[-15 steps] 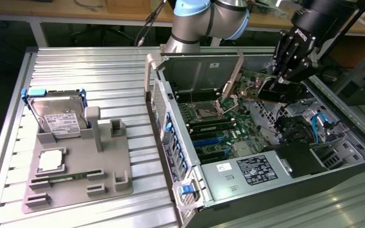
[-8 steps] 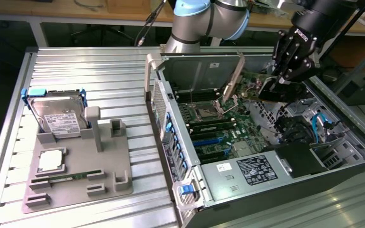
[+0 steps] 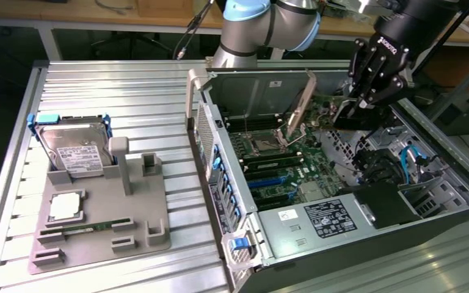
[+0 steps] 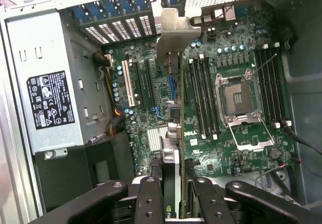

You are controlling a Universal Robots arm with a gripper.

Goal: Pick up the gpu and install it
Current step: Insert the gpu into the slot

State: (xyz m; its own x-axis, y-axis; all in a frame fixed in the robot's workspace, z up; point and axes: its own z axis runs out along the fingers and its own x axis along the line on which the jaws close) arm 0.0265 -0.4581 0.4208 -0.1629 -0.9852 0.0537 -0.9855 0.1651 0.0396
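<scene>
The gpu (image 4: 171, 133) shows edge-on in the wrist view, a thin card running from between my fingers out to its silver end bracket (image 4: 173, 30). My gripper (image 4: 173, 186) is shut on it, one black finger (image 4: 148, 199) on each side. In the exterior view the gripper (image 3: 344, 116) hangs above the open computer case (image 3: 218, 152), holding the gpu (image 3: 322, 105) tilted above the green motherboard (image 3: 287, 177). Its bracket (image 3: 300, 107) points toward the case's rear wall. The card is held high over the gap between the blue slot and the memory slots. It touches no slot.
The motherboard holds an open CPU socket (image 4: 240, 98) and memory slots (image 4: 204, 95). A grey power supply (image 4: 50, 98) fills one case corner. On the exterior view's left, a grey fixture (image 3: 141, 229) carries a hard drive (image 3: 76, 149), a processor (image 3: 65, 206) and a memory stick (image 3: 83, 227).
</scene>
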